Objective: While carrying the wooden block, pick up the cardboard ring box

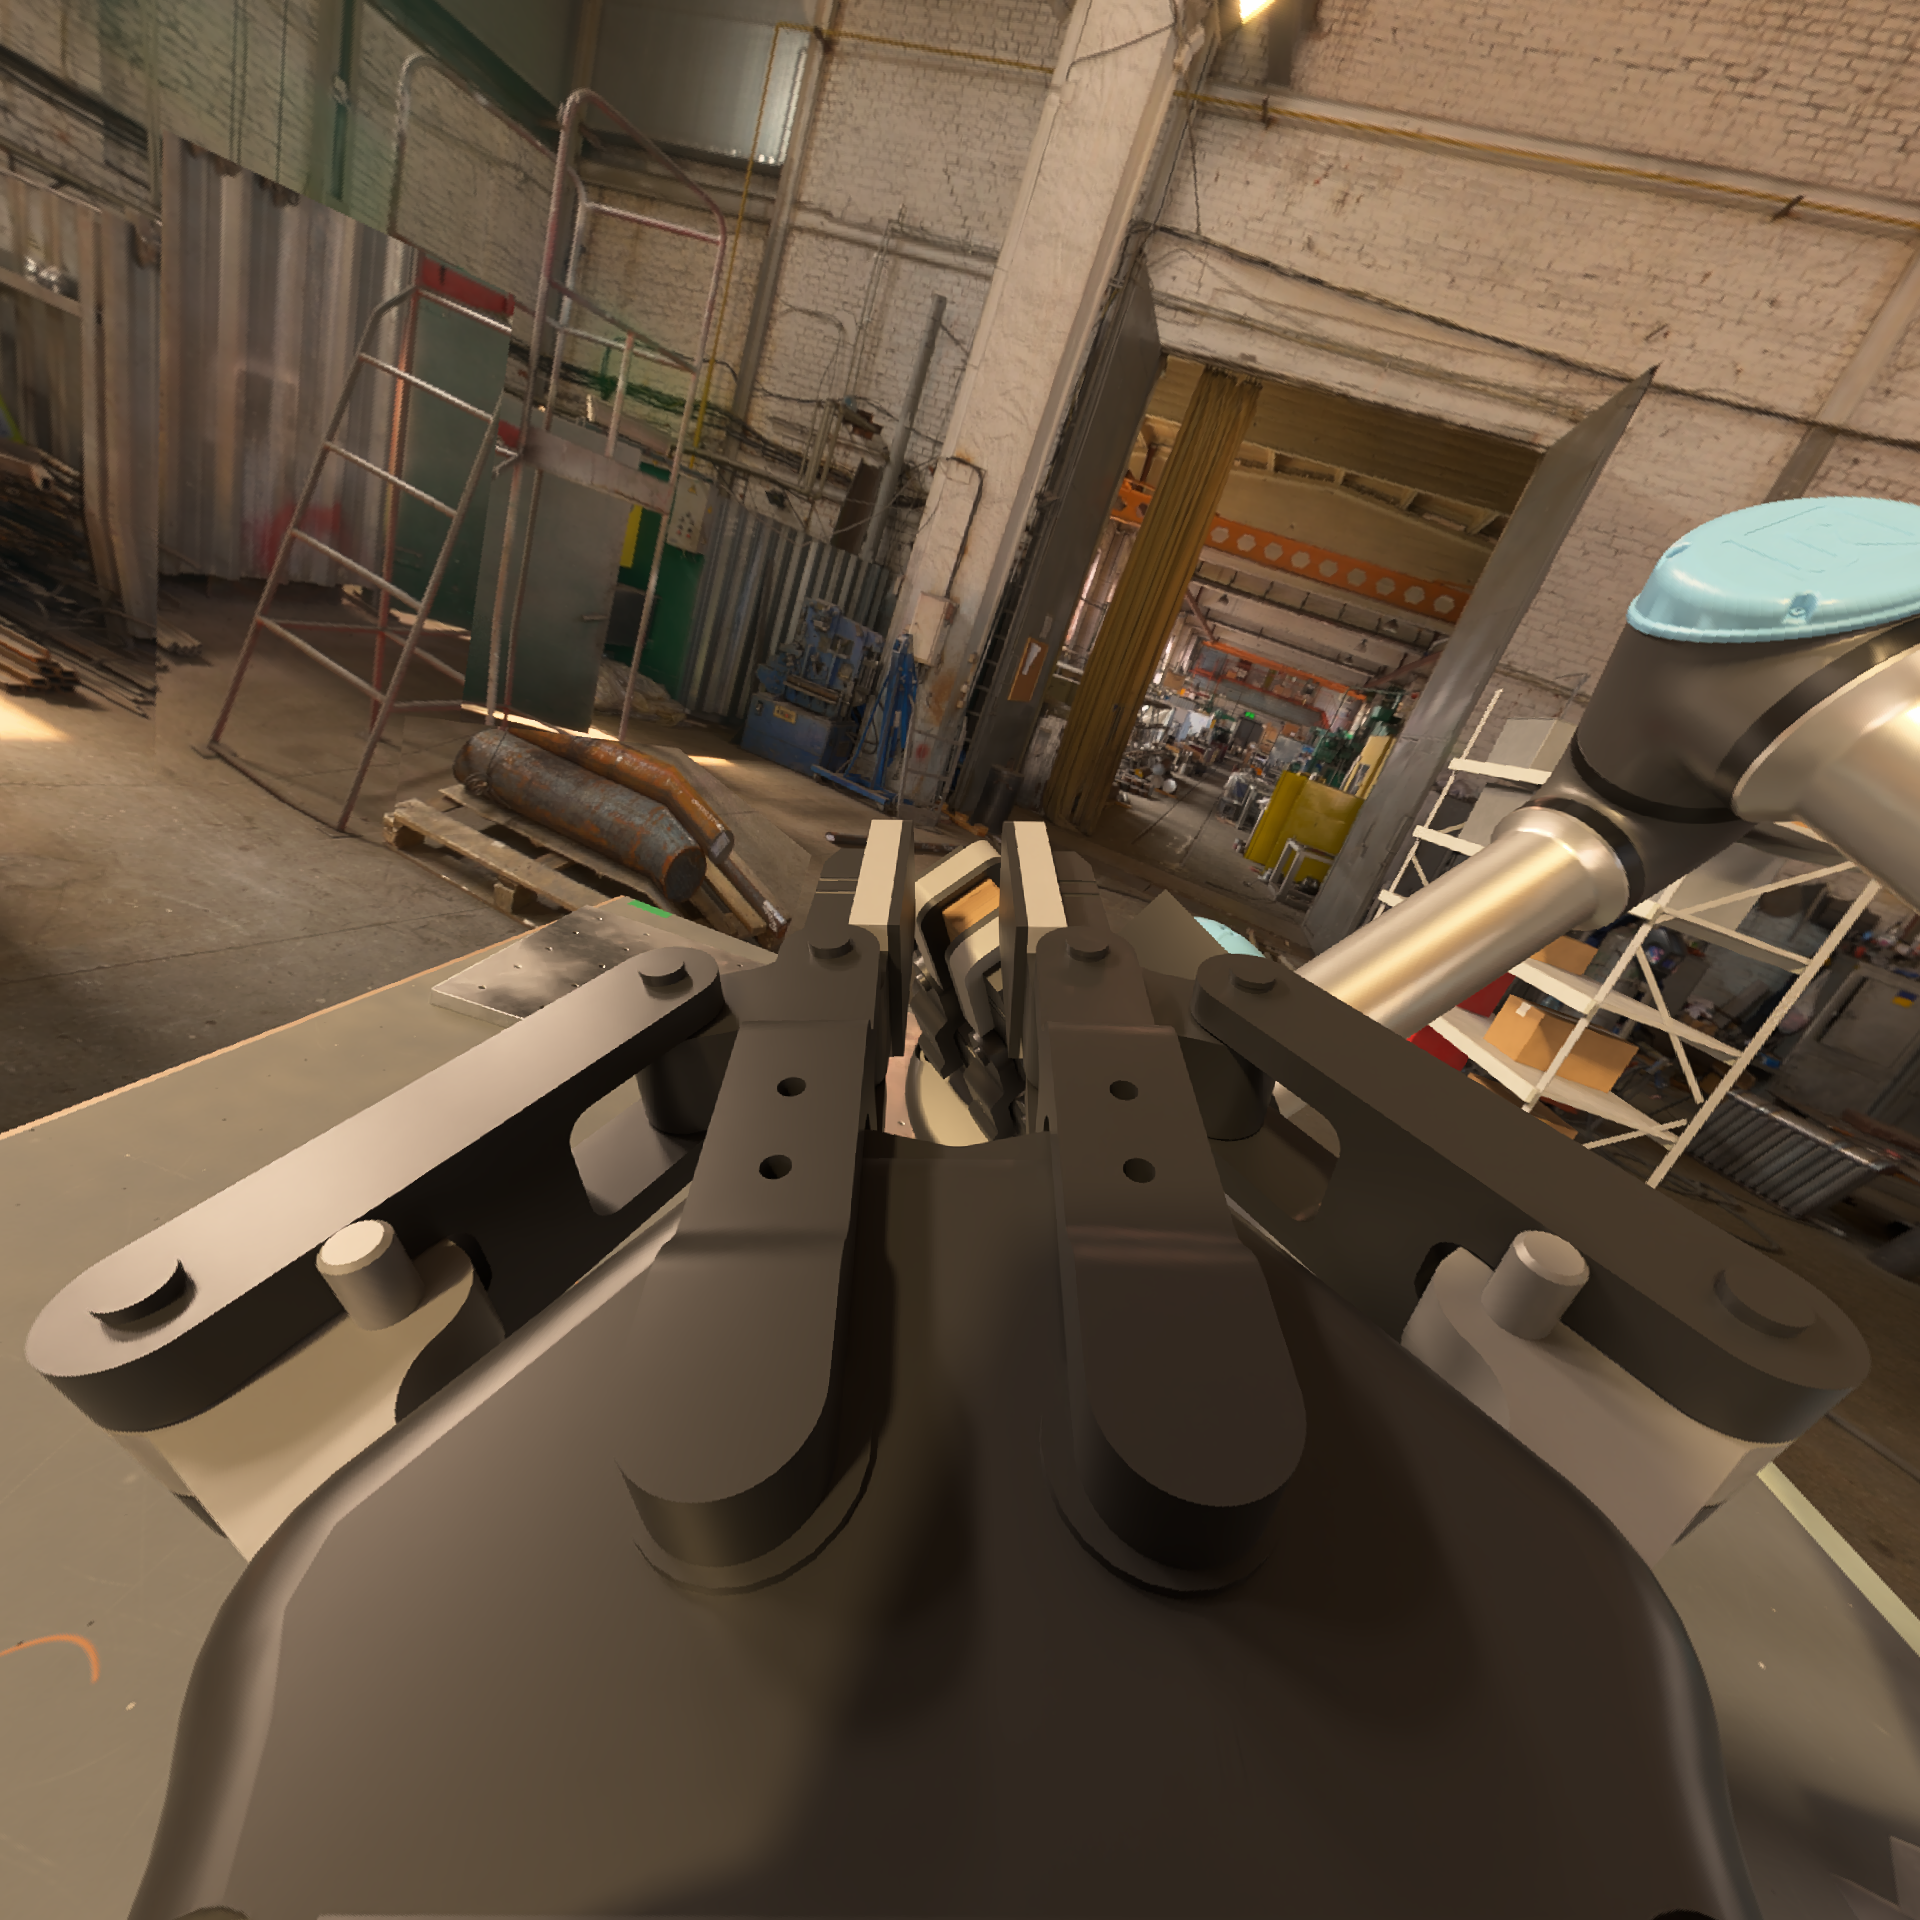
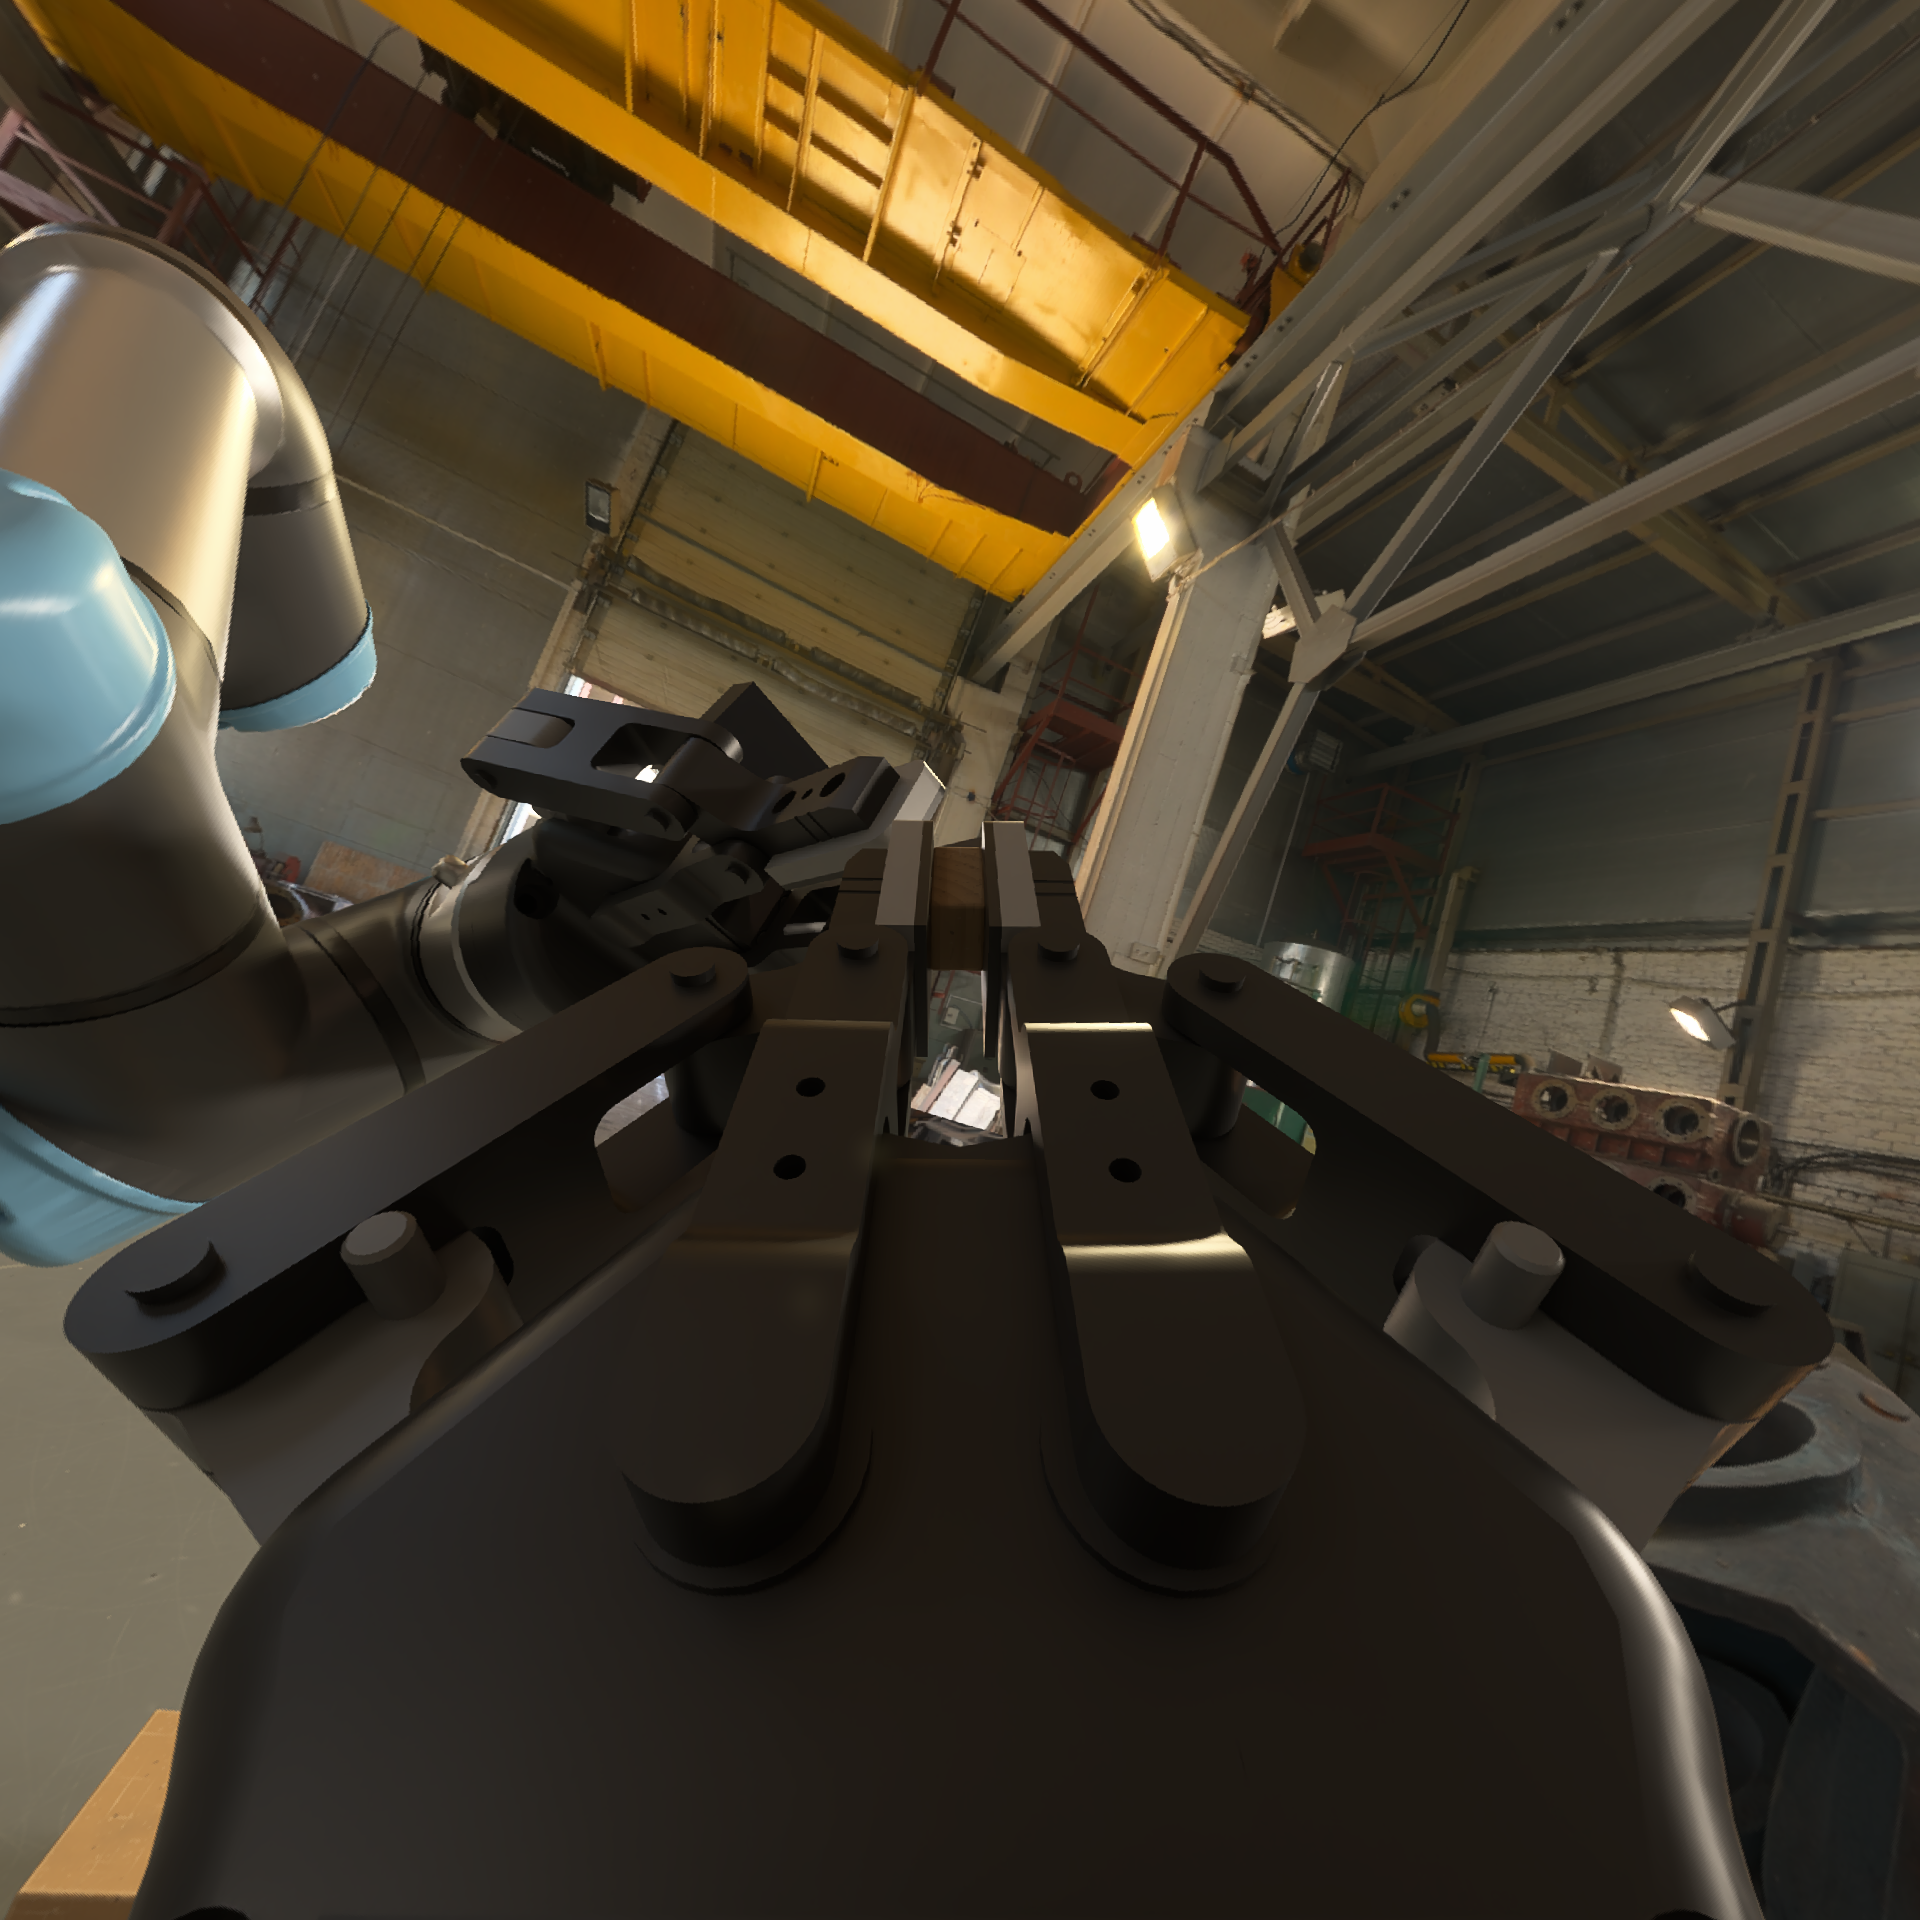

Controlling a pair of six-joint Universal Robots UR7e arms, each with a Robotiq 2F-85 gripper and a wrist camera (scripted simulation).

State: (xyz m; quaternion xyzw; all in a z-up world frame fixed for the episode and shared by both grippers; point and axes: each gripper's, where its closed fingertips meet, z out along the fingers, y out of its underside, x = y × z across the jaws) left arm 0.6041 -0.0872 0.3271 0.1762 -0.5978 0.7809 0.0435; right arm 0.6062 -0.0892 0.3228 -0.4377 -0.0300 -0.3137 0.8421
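Observation:
My right gripper (image 2: 958, 878) is shut on the small wooden block (image 2: 958, 906), which sits between its pads, and is held up in the air. My left gripper (image 1: 961, 878) stands partly open with a narrow gap and nothing in it. Through that gap I see the right gripper (image 1: 966, 935) and the block (image 1: 975, 906) close ahead. In the right wrist view the left gripper (image 2: 878, 831) points at the block from the left, its tips next to my right gripper's left finger. I cannot tell if they touch. The cardboard ring box is partly in view.
The grey table (image 1: 156, 1195) lies below the left gripper, with a metal plate (image 1: 540, 966) near its far edge. The right arm (image 1: 1455, 935) crosses on the right. The left arm (image 2: 156, 831) fills the left of the right wrist view. A tan edge (image 2: 94, 1818) shows at bottom left.

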